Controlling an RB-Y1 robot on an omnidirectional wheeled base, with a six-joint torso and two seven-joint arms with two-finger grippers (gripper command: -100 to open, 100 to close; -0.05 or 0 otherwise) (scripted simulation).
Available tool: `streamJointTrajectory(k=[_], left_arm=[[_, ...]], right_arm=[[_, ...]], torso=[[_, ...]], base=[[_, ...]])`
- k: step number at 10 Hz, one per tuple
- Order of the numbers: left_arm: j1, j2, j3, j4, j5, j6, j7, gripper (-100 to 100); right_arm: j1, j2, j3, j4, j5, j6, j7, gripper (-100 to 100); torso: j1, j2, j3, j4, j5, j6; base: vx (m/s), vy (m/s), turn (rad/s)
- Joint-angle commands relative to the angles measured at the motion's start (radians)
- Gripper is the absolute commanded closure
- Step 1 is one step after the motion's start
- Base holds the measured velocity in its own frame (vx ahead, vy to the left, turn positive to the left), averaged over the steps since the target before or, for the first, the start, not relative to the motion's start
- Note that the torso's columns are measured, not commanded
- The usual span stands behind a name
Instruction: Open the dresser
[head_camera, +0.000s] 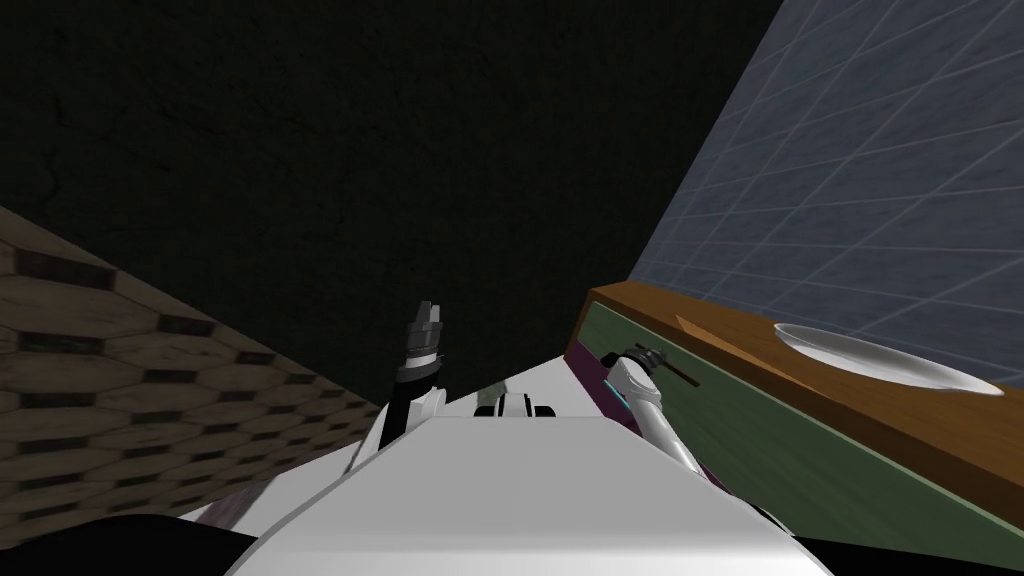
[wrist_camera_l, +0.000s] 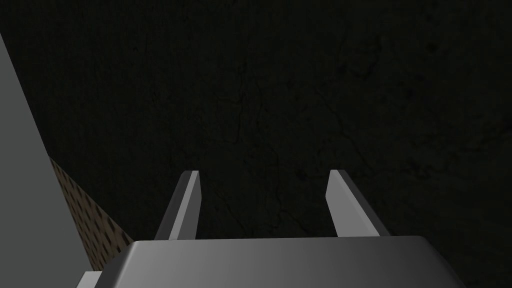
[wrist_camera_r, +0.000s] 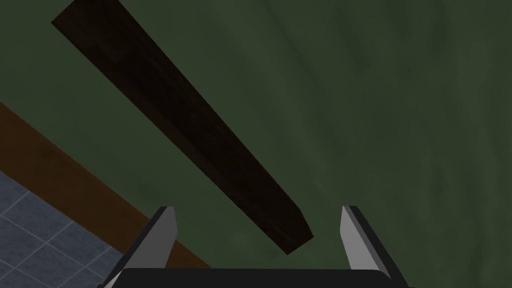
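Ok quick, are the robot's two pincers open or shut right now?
Left pincer: open, holding nothing.
Right pincer: open, at the dark handle, not gripping it.

- left gripper (wrist_camera_l: 263, 175) had its two light grey fingers (wrist_camera_l: 182, 210) spread wide apart
- beyond them sat a big dark surface (wrist_camera_l: 280, 85), faintly cracked-looking
- plain grey slab (wrist_camera_l: 25, 190) off to one side of the gripper
- sliver of brown patterned surface (wrist_camera_l: 92, 230) tucked right beside that slab

- Dim overall; the far dark cracked surface (head_camera: 350, 150) is almost black.
- Brightest, right: white shallow dish (head_camera: 880, 362), blue-grey tiled wall (head_camera: 880, 150).
- Green-fronted, brown-topped dresser (head_camera: 800, 450) evenly lit.
- Head view slants.
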Motion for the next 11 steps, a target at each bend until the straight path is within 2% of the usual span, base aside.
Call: streamJointTrajectory(k=[1, 3, 8, 11], left_arm=[[0.000, 0.000, 0.000, 0.000, 0.000, 0.000, 0.000, 0], [0.000, 0.000, 0.000, 0.000, 0.000, 0.000, 0.000, 0], [0.000, 0.000, 0.000, 0.000, 0.000, 0.000, 0.000, 0], [0.000, 0.000, 0.000, 0.000, 0.000, 0.000, 0.000, 0]], right_arm=[[0.000, 0.000, 0.000, 0.000, 0.000, -0.001, -0.001, 100], [-0.005, 0.007, 0.000, -0.006, -0.003, 0.005, 0.011, 100], [-0.012, 0.031, 0.004, -0.020, -0.001, 0.018, 0.032, 100], [-0.017, 0.041, 0.003, -0.035, 0.004, 0.028, 0.039, 100]], torso=[[0.001, 0.000, 0.000, 0.000, 0.000, 0.000], [0.007, 0.004, 0.003, 0.002, 0.002, 0.001], [-0.004, 0.003, 0.001, 0.004, 0.003, 0.003], [0.003, 0.004, 0.002, 0.003, 0.002, 0.001]], base=[[0.006, -0.011, 0.001], [-0.047, 0.114, 0.003], [-0.066, 0.156, 0.007], [-0.082, 0.167, -0.001]])
